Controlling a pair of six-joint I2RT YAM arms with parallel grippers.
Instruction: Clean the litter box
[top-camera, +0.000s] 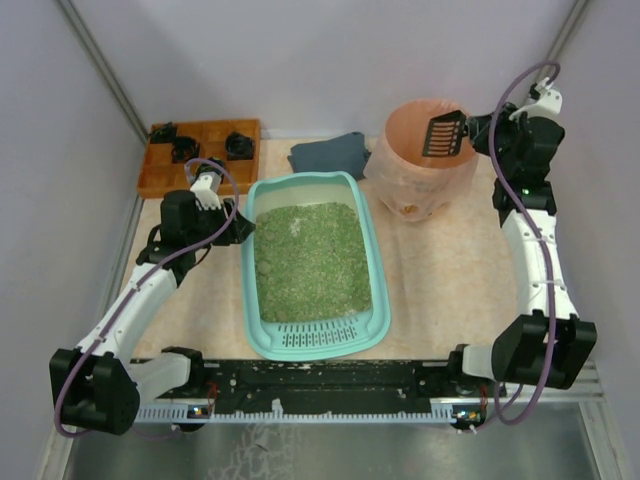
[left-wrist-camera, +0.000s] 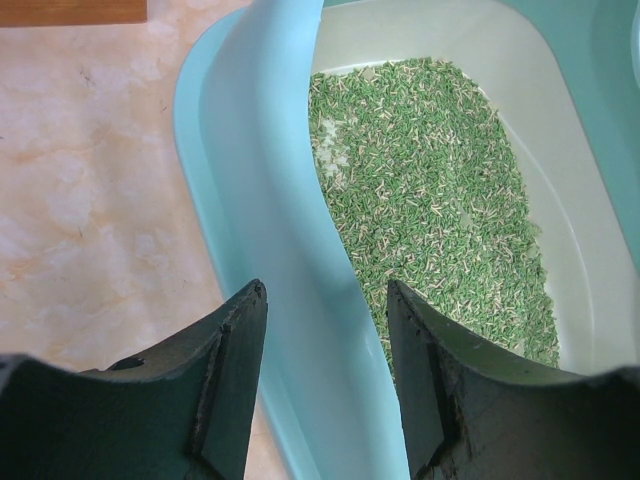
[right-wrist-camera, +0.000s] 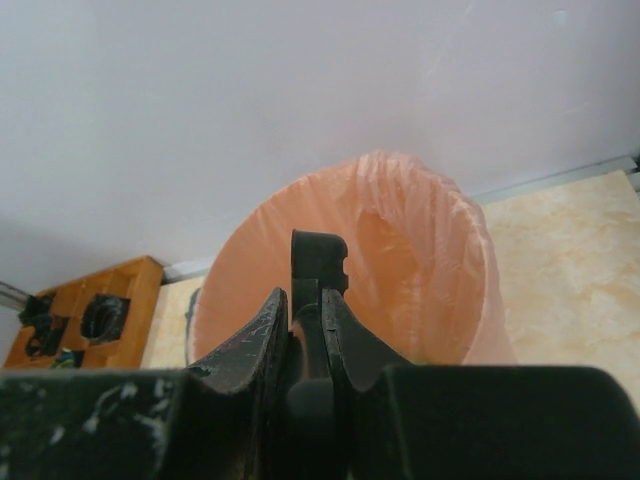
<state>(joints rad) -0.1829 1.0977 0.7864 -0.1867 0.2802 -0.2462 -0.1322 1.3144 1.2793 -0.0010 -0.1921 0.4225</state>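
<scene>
The light teal litter box (top-camera: 375, 290) lies in the middle of the table, with green litter (top-camera: 310, 260) inside and a slotted grille (top-camera: 320, 335) at its near end. My left gripper (top-camera: 236, 228) sits astride the box's left wall (left-wrist-camera: 270, 200), one finger outside and one over the litter (left-wrist-camera: 430, 180), and is part open. My right gripper (top-camera: 480, 135) is shut on the handle of a black slotted scoop (top-camera: 445, 133). It holds the scoop head over the round bin lined with a pink bag (top-camera: 400, 185). In the right wrist view the scoop handle (right-wrist-camera: 318, 258) sticks up between the fingers.
A brown wooden tray (top-camera: 200, 170) with black pieces stands at the back left and also shows in the right wrist view (right-wrist-camera: 130, 290). A dark grey cloth (top-camera: 330, 155) lies behind the box. The bin (right-wrist-camera: 420, 270) stands against the back wall. Side walls close in the table.
</scene>
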